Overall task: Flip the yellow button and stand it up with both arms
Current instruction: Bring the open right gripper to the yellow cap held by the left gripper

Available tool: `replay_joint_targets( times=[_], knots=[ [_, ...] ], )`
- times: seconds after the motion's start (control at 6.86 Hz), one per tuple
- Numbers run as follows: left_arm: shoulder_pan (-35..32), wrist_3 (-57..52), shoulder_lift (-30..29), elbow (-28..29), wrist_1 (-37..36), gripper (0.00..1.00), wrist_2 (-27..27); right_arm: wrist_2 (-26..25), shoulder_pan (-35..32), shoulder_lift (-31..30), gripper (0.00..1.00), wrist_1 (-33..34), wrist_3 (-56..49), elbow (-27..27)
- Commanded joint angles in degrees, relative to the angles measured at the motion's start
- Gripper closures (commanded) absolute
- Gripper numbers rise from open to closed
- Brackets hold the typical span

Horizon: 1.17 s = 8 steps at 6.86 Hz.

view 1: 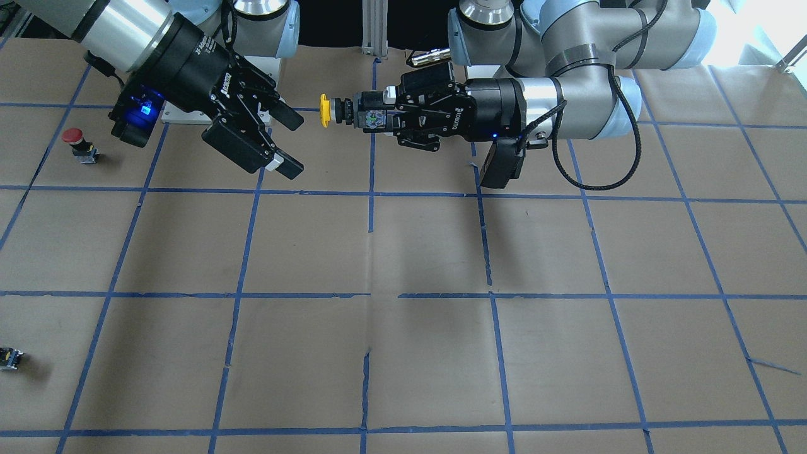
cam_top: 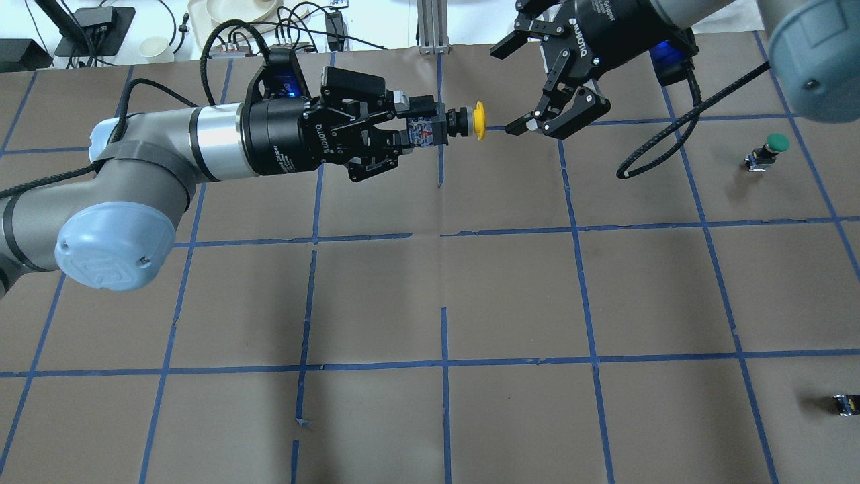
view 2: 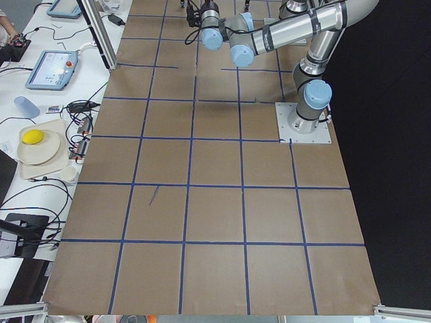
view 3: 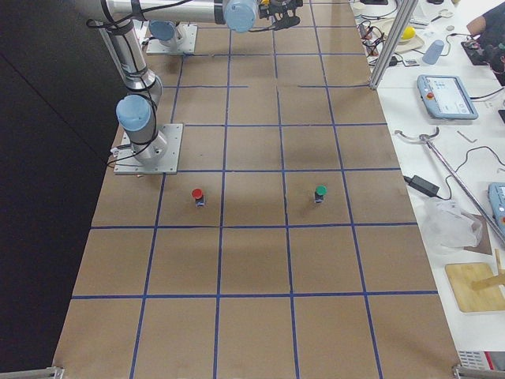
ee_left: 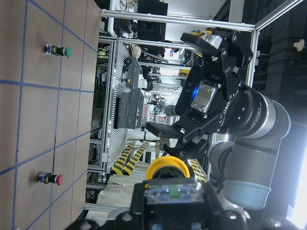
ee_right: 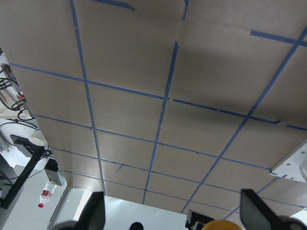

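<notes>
My left gripper [cam_top: 420,129] is shut on the blocky body of the yellow button [cam_top: 478,120] and holds it level above the table. The yellow cap [view 1: 324,110] points at my right gripper [cam_top: 512,89]. The right gripper [view 1: 291,142] is open and empty, its jaws spread wide a short gap from the cap, not touching it. In the left wrist view the cap [ee_left: 166,167] shows in front of the open right gripper [ee_left: 175,84]. In the right wrist view the cap's edge [ee_right: 221,224] sits low between the fingers [ee_right: 92,211].
A red-capped button [view 1: 74,137] and a green-capped button [cam_top: 772,143] stand on the brown paper table with its blue tape grid. In the top view the red-capped button is cut off at the right edge. Cables and dishes [cam_top: 235,13] lie beyond the far edge.
</notes>
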State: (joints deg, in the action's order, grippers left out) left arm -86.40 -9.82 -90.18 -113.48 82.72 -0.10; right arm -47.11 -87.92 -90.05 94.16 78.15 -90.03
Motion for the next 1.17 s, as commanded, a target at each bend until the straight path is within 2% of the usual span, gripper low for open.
replay_joint_targets(
  times=[0.0, 0.58, 0.73, 0.88, 1.02],
  knots=[
    [0.0, 0.2, 0.1, -0.1, 0.1, 0.88, -0.1, 3.6, -0.1, -1.4, 0.01, -2.1, 0.2, -0.1],
    [0.0, 0.2, 0.4, -0.1, 0.0, 0.88, 0.0, 3.9, -1.6, -0.8, 0.01, -2.0, 0.2, -1.8],
    [0.0, 0.2, 0.4, -0.1, 0.0, 0.88, 0.0, 3.9, -1.5, -1.2, 0.10, -2.0, 0.2, -1.8],
    [0.0, 0.2, 0.5, -0.2, 0.0, 0.88, 0.0, 4.0, -1.5, -1.4, 0.23, -2.1, 0.2, -1.8],
    [0.0, 0.2, 0.5, -0.1, 0.0, 0.88, 0.0, 4.0, -1.6, -1.4, 0.43, -2.1, 0.2, -1.8]
  ],
)
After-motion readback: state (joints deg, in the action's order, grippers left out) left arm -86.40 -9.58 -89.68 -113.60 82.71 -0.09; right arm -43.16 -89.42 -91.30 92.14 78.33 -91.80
